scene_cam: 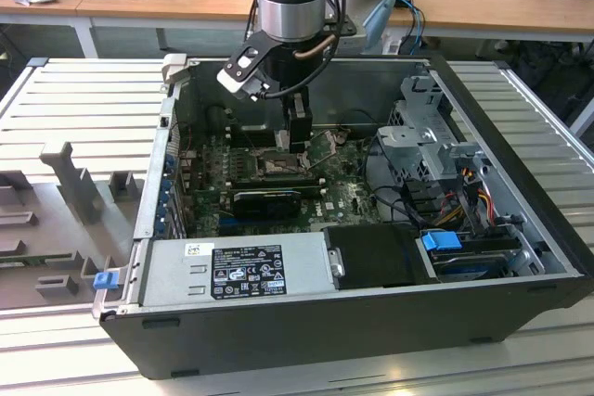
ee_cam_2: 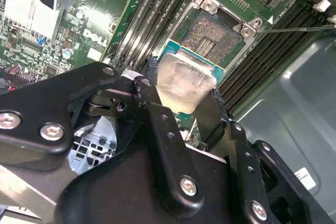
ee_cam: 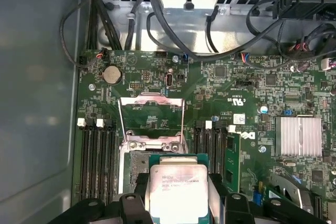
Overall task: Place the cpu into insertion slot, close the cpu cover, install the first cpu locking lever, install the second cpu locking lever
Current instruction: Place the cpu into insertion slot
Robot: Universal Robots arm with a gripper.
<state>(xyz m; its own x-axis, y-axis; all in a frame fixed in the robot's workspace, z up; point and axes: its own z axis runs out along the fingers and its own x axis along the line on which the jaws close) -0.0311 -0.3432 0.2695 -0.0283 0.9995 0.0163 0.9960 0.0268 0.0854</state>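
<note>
While the gripper [ee_cam: 178, 195] clamps the cpu [ee_cam: 177, 187] by two opposite edges, the chip hangs over one side of the insertion slot [ee_cam_2: 212, 38]; whether it touches the slot's frame cannot be told. Most of the slot's pin field lies bare. The cpu cover [ee_cam: 152, 115] stands flipped open at the slot's edge nearest the chip. Black memory rails [ee_cam: 97, 161] run along both sides of the slot, inside the computer case [scene_cam: 325, 331].

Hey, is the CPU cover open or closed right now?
Open. The cpu cover is swung back off the insertion slot, whose pins lie bare; the hand holds the cpu.
</note>
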